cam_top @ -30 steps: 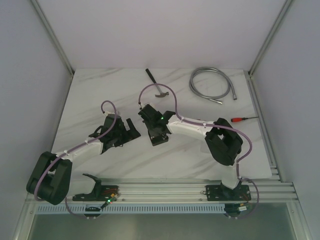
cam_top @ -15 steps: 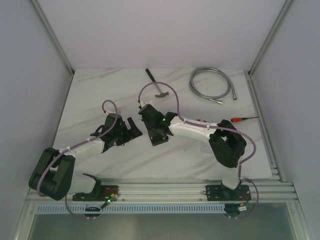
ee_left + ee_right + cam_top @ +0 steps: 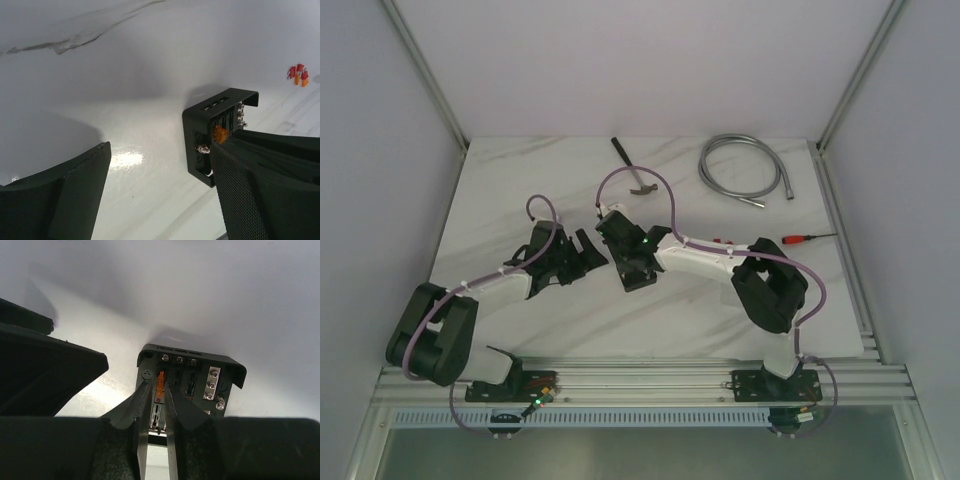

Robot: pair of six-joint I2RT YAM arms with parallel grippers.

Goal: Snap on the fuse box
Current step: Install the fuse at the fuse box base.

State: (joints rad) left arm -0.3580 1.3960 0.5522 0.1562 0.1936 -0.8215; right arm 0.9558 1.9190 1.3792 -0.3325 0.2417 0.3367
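Could drag the orange fuse (image 3: 160, 380) out of its slot in the fuse box (image 3: 225, 369) on lifting the right hand (image 3: 157, 387) away. Sits with tips narrowly parted either side of that fuse, and cannot tell from the wrist view whether pinching it or just clear of it. Could also shove or tip the box under any downward press, lying unclamped as it does on the glossy bench (image 3: 125, 100). Could knock it with the left hand (image 3: 162, 150), spread wide and empty, one finger (image 3: 270, 190) near the box's closest corner. Would leave a proud or crooked fuse either way, and so block a clean snap.

Found near the middle of the bench, at about 2 o'clock from the left hand and at 12 o'clock straight off the right hand's tips. Rests flat, open slotted face up, screw terminals (image 3: 212, 382) showing. Judged close to square, with the upper side running from about 8 to 2 o'clock in the left wrist view and the fuse slots lying along 12 to 6 in the right wrist view. Well apart, toward 2 o'clock beyond it: loose fuses (image 3: 298, 75).
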